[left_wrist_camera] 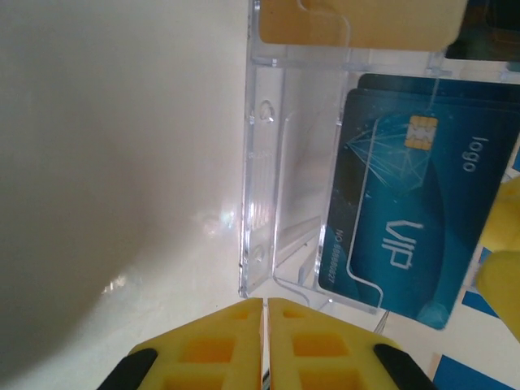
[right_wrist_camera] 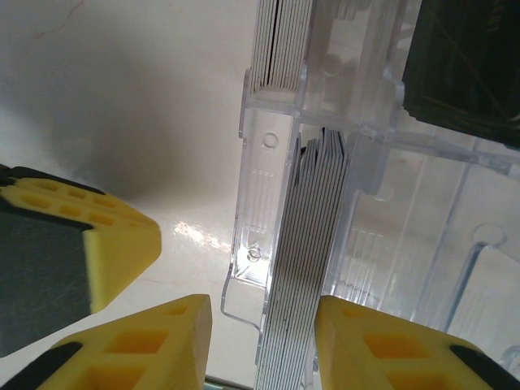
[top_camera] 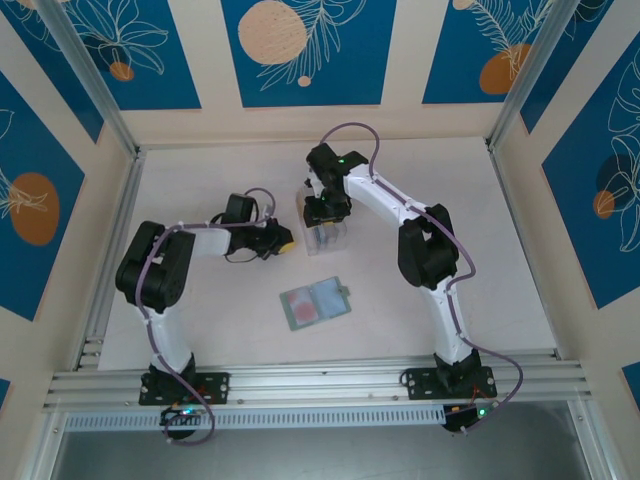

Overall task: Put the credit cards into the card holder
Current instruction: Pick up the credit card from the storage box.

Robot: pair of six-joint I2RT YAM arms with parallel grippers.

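So the left gripper [left_wrist_camera: 265, 315] has its jaws pinched together on nothing, just left of the clear plastic card rack [top_camera: 323, 236]. The right gripper [right_wrist_camera: 262, 313] has its jaws partway apart, straddling the edge-on stack of thin plastic credit cards [right_wrist_camera: 302, 260] in that rack. Can't tell if it's actually squeezing them. The sage-green folding card holder [top_camera: 315, 303] lies open on the rack's near side.

1. The right gripper's [right_wrist_camera: 262, 317] yellow jaws stand apart, straddling an edge-on stack of credit cards [right_wrist_camera: 305, 260].
2. The stack sits in a clear plastic rack [right_wrist_camera: 264, 171] on the white desk [right_wrist_camera: 122, 97].
3. One jaw meets the stack.
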